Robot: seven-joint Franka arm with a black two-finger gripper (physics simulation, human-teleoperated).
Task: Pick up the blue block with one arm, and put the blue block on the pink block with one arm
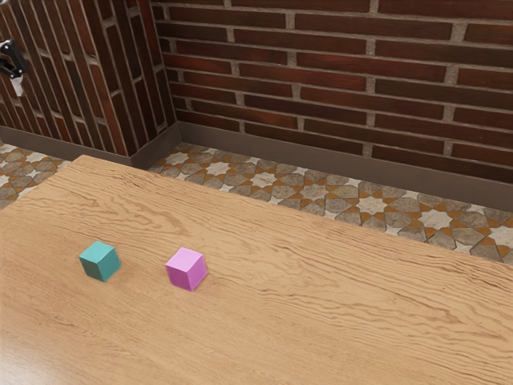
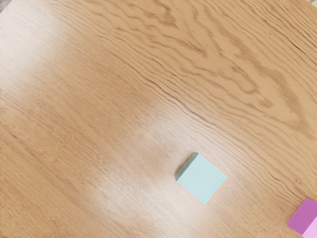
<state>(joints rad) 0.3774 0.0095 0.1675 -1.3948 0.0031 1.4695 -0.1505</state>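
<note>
The blue block [image 1: 99, 261], a teal-blue cube, sits on the wooden table [image 1: 321, 305] toward the exterior view's left. The pink block [image 1: 187, 269] rests just to its right, a small gap between them. Both lie flat on the wood, with nothing stacked. My gripper [image 1: 11, 70] shows as a dark part at the exterior view's upper left edge, high above the table and far from both blocks. From the wrist view I look down on the blue block [image 2: 201, 178] from well above it, and a corner of the pink block [image 2: 304, 220] shows beyond it.
Brick walls [image 1: 337, 72] stand behind the table, above a patterned tile floor [image 1: 361, 200]. The table's far edge runs diagonally across the exterior view. Bare wood surrounds the two blocks.
</note>
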